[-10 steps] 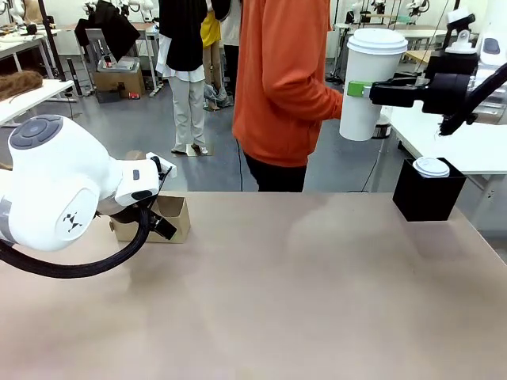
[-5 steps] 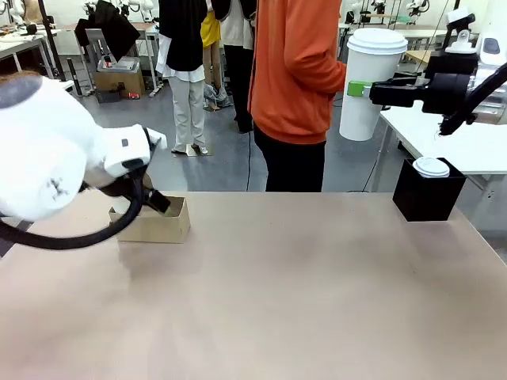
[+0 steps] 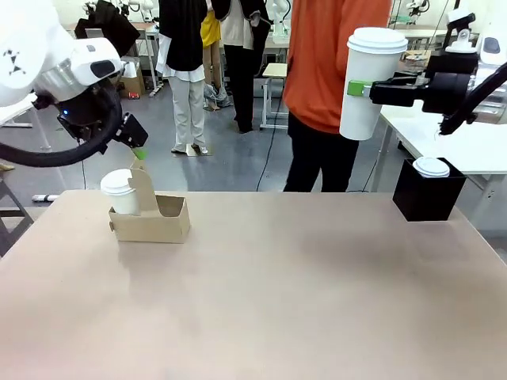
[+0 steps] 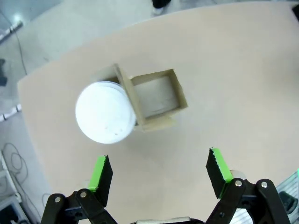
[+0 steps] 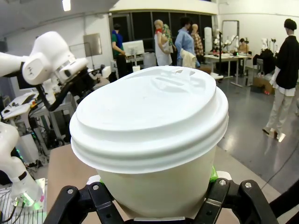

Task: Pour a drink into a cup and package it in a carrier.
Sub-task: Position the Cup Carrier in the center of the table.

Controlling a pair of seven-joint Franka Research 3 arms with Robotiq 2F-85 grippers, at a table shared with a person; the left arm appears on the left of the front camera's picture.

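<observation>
The cup [image 3: 365,111] is clamped upright in the right gripper [image 3: 362,89], far right of the carrier [image 3: 154,224] below the spread left gripper [image 4: 158,164].

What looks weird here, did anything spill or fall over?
Nothing is spilled or tipped. The tall cup is upright, gripped by the right tool high in the air. A smaller lidded cup stands straight in one slot of the carrier; the other slot is empty. The left tool hangs open above it.
</observation>
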